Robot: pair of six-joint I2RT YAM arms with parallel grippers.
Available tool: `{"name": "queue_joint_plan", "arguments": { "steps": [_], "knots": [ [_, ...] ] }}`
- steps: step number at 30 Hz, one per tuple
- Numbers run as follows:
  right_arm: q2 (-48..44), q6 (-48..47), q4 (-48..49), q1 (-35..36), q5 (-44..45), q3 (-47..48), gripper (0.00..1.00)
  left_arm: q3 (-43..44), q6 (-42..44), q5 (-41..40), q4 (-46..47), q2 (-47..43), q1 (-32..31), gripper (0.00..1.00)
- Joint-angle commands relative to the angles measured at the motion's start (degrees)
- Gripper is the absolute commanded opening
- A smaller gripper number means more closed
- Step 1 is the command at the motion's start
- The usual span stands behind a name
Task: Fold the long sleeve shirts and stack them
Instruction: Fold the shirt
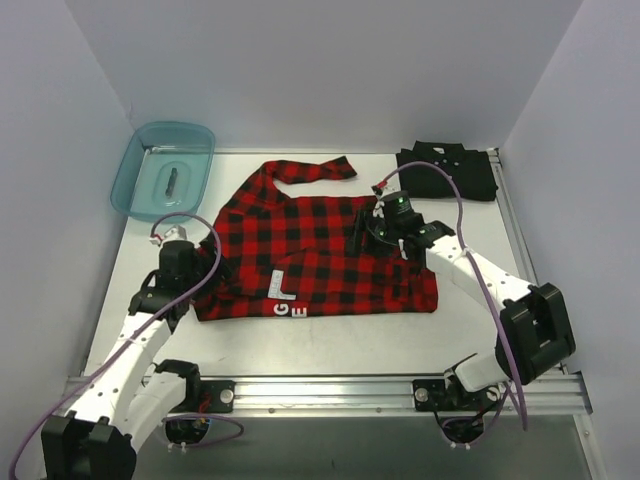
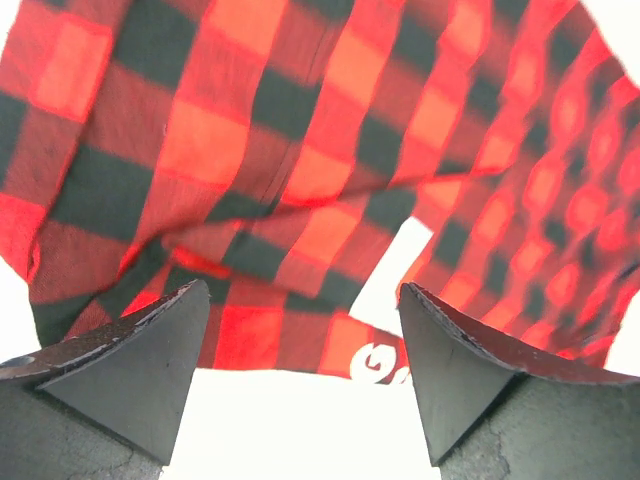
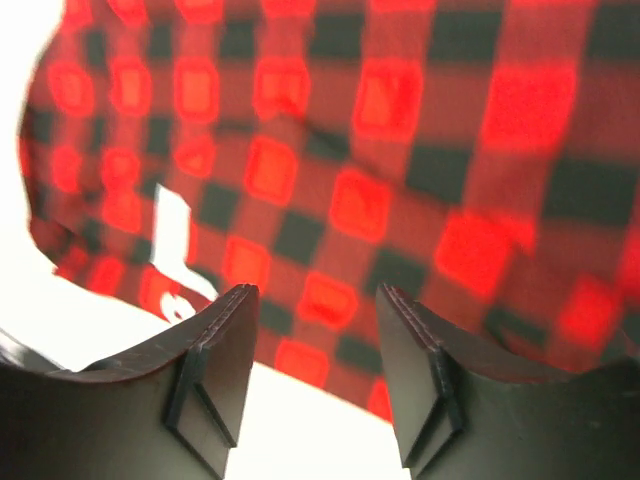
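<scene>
The red-and-black plaid shirt point(image 1: 320, 250) lies spread flat mid-table, one sleeve point(image 1: 315, 172) stretched toward the back, white letters point(image 1: 285, 298) near its front hem. The black shirt point(image 1: 447, 172) lies folded at the back right. My left gripper point(image 1: 185, 268) is at the plaid shirt's left edge. In the left wrist view it point(image 2: 300, 290) stands open, empty, with plaid folds point(image 2: 300, 150) and a white letter point(image 2: 383, 362) ahead. My right gripper point(image 1: 368, 232) hovers over the shirt's right half. It point(image 3: 315, 292) is open, with plaid cloth point(image 3: 400, 160), white letters and bare table beyond its fingers.
A translucent teal bin point(image 1: 163, 168) stands at the back left with a small dark object inside. White walls close in the back and both sides. A metal rail point(image 1: 330, 385) runs along the near edge between the arm bases.
</scene>
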Motion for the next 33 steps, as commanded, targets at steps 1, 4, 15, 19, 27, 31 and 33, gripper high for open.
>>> {"name": "queue_joint_plan", "arguments": {
  "steps": [1,4,15,19,27,31,33],
  "knots": [
    [-1.10,-2.85,-17.92,2.65,9.80,-2.40,0.47,2.07,3.31,-0.32,-5.36,4.45,-4.06,0.86],
    [-1.46,-2.05,-18.99,3.98,12.89,-4.69,0.42,4.09,4.01,-4.88,-3.78,10.77,-9.33,0.84],
    [2.24,-0.39,-23.73,4.33,13.68,-11.53,0.42,-0.10,-0.99,-5.70,-1.84,24.68,-11.91,0.83],
    [0.48,0.49,-26.80,5.03,11.75,-16.54,0.43,-6.00,-4.68,-3.24,-3.76,19.68,-11.03,0.82],
    [-9.97,6.12,-32.52,8.80,5.59,-24.47,0.46,-8.21,-12.15,1.59,-17.12,2.02,-11.90,0.81],
    [-16.82,6.48,-36.47,9.87,7.78,-22.28,0.47,-3.30,-12.69,0.20,-23.18,-5.72,-11.82,0.82],
    [-19.64,4.64,-36.92,9.87,11.90,-18.00,0.48,1.53,-10.33,-1.47,-23.55,-5.91,-11.82,0.83]
  ]
}}
